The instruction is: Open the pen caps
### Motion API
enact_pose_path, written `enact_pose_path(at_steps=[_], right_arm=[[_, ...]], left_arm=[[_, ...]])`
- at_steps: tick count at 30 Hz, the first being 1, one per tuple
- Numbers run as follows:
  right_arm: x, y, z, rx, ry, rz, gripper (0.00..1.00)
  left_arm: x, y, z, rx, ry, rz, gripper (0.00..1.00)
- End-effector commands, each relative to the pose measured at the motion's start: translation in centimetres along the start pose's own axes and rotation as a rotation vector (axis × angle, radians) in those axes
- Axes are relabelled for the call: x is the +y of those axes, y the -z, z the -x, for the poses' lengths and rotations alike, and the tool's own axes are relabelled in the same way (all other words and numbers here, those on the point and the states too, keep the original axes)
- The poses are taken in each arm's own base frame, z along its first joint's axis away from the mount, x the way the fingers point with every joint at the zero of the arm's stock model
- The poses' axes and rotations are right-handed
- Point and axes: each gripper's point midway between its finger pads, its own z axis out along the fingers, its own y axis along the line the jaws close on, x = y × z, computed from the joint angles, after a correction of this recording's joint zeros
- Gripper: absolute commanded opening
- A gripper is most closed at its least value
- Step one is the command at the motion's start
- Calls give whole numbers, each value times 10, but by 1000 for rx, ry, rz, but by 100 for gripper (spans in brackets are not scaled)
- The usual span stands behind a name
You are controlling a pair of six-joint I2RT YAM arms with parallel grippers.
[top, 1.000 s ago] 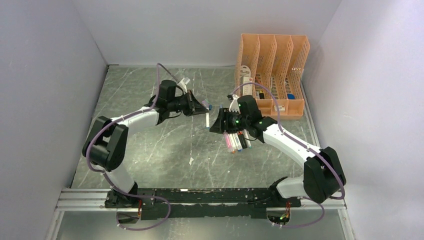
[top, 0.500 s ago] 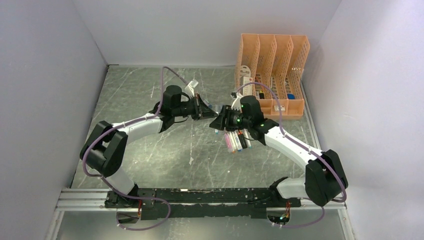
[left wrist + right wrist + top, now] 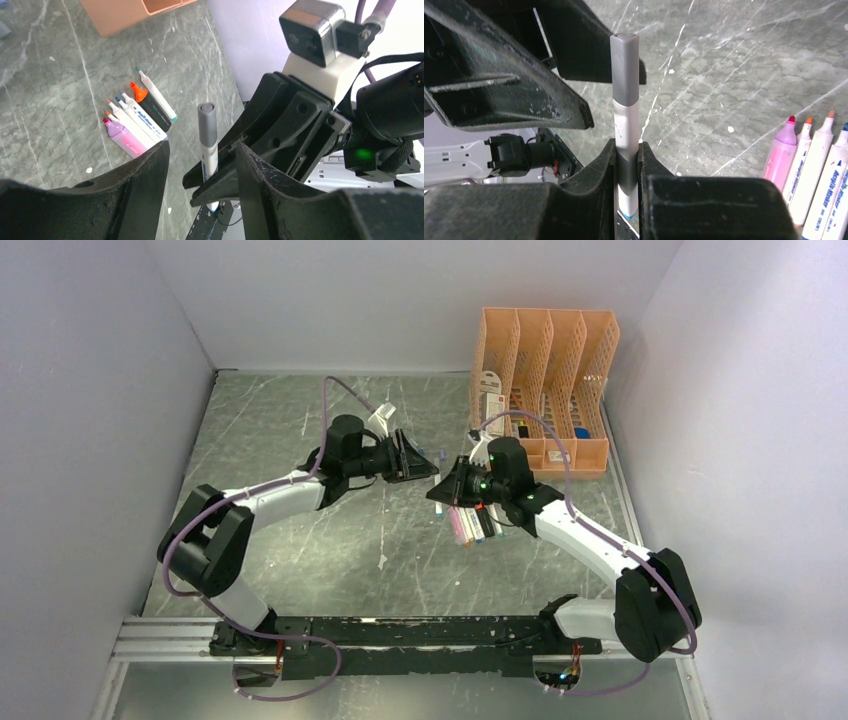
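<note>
A white pen (image 3: 626, 130) with a grey cap (image 3: 625, 67) stands upright above the table, and my right gripper (image 3: 626, 165) is shut on its barrel below the cap. In the left wrist view the same grey cap (image 3: 207, 117) rises between the fingers of my left gripper (image 3: 202, 175). That gripper is open, with a gap on each side of the pen. From above, the left gripper (image 3: 425, 468) and right gripper (image 3: 443, 492) meet mid-table around the pen (image 3: 440, 456). Several uncapped pens (image 3: 472, 523) lie side by side on the table under the right arm.
A peach mesh organiser (image 3: 545, 380) stands at the back right with small items inside. The row of pens on the table (image 3: 137, 122) shows bare coloured tips. Grey walls close in both sides of the marbled tabletop (image 3: 300, 530).
My left gripper brought the pen rightward to the right gripper and then opened off it. My right gripper closed onto the barrel and now holds the pen.
</note>
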Motion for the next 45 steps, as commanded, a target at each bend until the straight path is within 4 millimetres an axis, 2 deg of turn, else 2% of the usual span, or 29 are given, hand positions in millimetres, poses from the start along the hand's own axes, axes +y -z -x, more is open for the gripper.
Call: enact_pose_path(at_steps=[1,8,21,28,45], right_arm=[[8,5,-5,19,34,50,0],[9,6,-10,35,38,59,0],[3,-2,-18,69,24,59,0],[2,-5,-22,87,24,67,0],[-6,-16,-38,157,21,92,0]], left_arm=[[-14,-9,22,-60,-58,-45,61],[-10,-16,26,-63,-52,-44,61],[6,-22,6,-5,-34,10,54],[14,-26,3,14,-64,61,49],[34,-29,-6,75,-108,133,48]])
